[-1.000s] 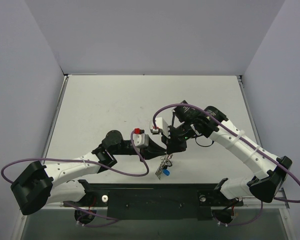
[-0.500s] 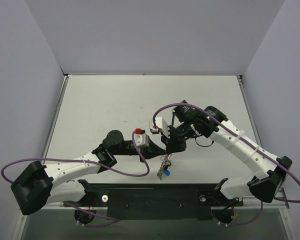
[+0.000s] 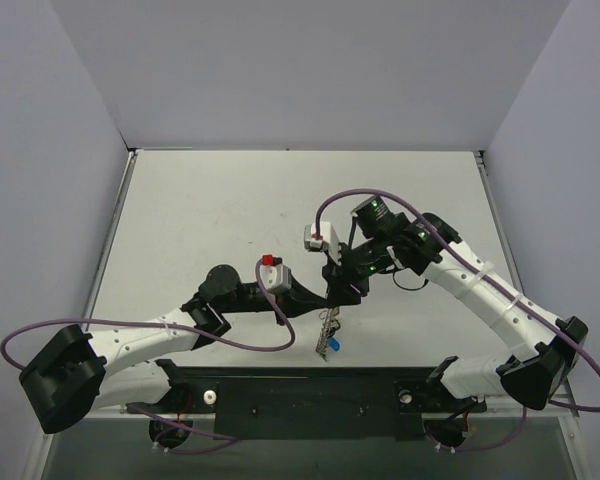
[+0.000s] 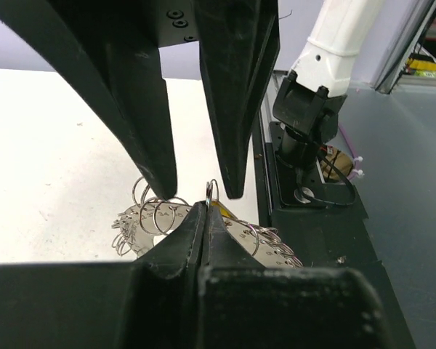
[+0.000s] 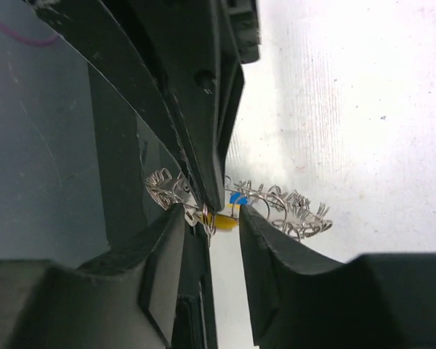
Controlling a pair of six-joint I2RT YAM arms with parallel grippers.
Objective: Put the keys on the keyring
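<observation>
The keyring (image 5: 291, 212) is sitting low between the two arms, close to the near edge of the table (image 3: 230, 210), and the left gripper (image 4: 206, 212) is clenching its fingertips on one small wire loop at the ring's scalloped rim, so the left arm is judged to be holding the ring. Whether the rest of the ring is hanging free or resting on the surface is not showing clearly. The right gripper (image 5: 208, 209) is standing released, its jaws spread wide and straddling both the left fingertips and the pinched spot. The yellow key (image 5: 222, 221) is lying just beside that spot, in the gap between the right jaws, and the blue key (image 5: 237, 198) is showing right next to it against the rim; whether either one is already threaded cannot be told. Several things are looking risky from here. The left pinch is catching very little wire, so a sideways nudge from the right fingers is likely to twist or pull the ring loose. The right jaws, in closing, are as likely to be biting the left fingertips or a rim loop as the tiny key head. With everything sitting so near the table edge, a dropped key is liable to be sliding off towards the arm bases
</observation>
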